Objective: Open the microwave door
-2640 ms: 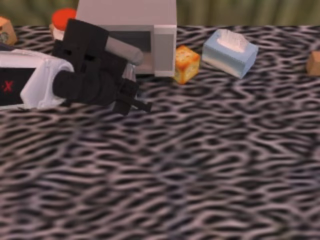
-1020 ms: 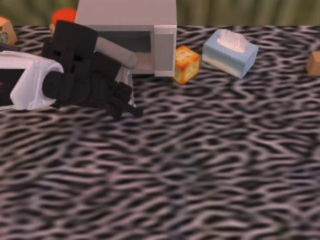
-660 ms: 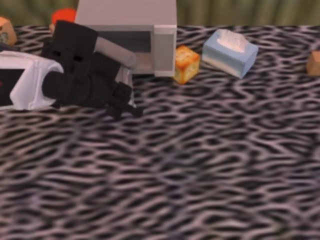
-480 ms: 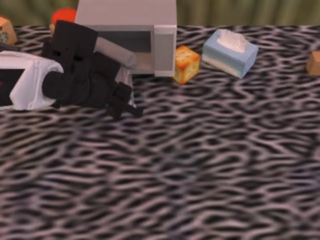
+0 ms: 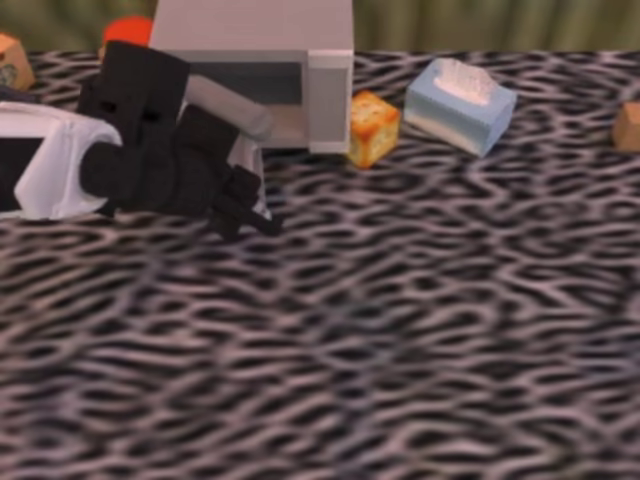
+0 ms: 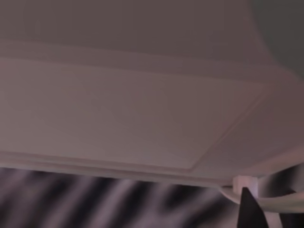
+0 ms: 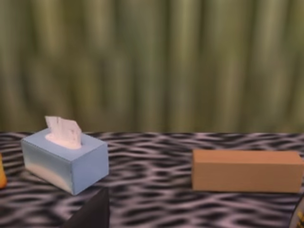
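Note:
The light grey microwave (image 5: 255, 25) stands at the table's back, left of centre. Its door (image 5: 228, 105) hangs swung out toward the left, and the dark cavity shows behind it. My left gripper (image 5: 250, 192) sits at the door's free edge, shut on the door handle. In the left wrist view the door panel (image 6: 118, 109) fills most of the picture, with one dark fingertip (image 6: 249, 209) against the white handle (image 6: 246, 182). The right arm is out of the top view. Its wrist view shows one finger (image 7: 92, 213) low at the edge, the gripper open and holding nothing.
A yellow-orange cube (image 5: 373, 127) stands just right of the microwave. Further right sits a pale blue tissue box (image 5: 460, 105), with a brown box (image 5: 628, 125) at the right edge. A red object (image 5: 128, 30) and a tan item (image 5: 12, 60) sit back left.
My left arm has drawn back to the left with the handle, and the door has swung a little further out from the microwave's front.

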`<act>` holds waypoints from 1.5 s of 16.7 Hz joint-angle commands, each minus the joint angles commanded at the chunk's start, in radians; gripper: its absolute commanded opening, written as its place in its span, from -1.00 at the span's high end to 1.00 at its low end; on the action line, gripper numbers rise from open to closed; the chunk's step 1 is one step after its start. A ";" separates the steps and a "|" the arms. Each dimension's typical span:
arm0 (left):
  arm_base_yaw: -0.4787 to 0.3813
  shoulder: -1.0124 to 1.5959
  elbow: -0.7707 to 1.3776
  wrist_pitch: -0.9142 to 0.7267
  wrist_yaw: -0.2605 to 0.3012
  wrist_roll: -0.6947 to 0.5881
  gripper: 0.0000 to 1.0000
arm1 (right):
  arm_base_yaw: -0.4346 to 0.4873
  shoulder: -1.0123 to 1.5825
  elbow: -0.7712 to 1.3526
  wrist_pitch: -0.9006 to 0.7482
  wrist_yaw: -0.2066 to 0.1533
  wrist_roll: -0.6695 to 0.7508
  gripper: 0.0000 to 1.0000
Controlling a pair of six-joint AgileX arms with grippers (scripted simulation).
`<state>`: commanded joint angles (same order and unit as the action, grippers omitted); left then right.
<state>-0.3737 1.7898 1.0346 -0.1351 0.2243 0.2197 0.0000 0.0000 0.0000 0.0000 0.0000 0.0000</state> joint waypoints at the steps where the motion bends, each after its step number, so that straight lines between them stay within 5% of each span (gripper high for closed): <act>1: 0.005 -0.003 -0.001 -0.001 0.006 0.009 1.00 | 0.000 0.000 0.000 0.000 0.000 0.000 -1.00; 25: 0.024 -0.011 -0.010 -0.008 0.031 0.047 1.00 | 0.000 0.000 0.000 0.000 0.000 0.000 -1.00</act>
<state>-0.3495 1.7789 1.0247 -0.1435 0.2554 0.2669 0.0000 0.0000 0.0000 0.0000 0.0000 0.0000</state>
